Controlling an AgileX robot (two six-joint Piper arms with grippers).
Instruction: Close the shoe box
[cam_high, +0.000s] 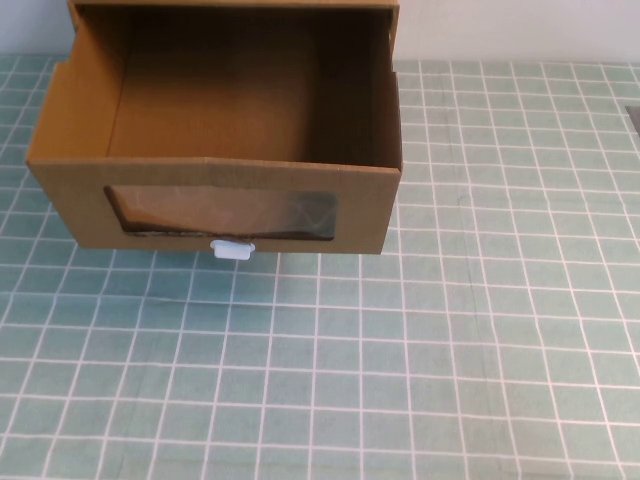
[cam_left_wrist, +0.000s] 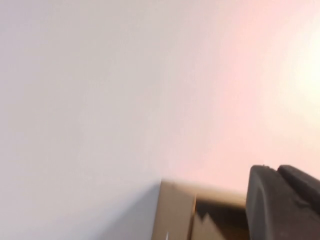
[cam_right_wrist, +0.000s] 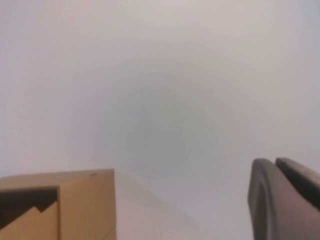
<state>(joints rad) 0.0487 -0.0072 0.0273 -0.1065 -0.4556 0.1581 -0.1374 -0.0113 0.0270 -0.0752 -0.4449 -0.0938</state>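
The shoe box (cam_high: 215, 150) is brown cardboard and stands at the far left of the table. Its drawer is pulled out toward me, open on top and empty. A clear window (cam_high: 222, 213) is in the drawer front, with a small white pull tab (cam_high: 232, 249) below it. Neither gripper shows in the high view. My left gripper (cam_left_wrist: 275, 169) is raised and shut on nothing, with a corner of the box (cam_left_wrist: 176, 212) beyond it. My right gripper (cam_right_wrist: 274, 161) is also raised and shut on nothing, with the box (cam_right_wrist: 85, 200) off to its side.
The table is covered by a green mat with a white grid (cam_high: 450, 330). The box's outer sleeve (cam_high: 388, 20) stands against the white back wall. Both wrist views face that plain wall.
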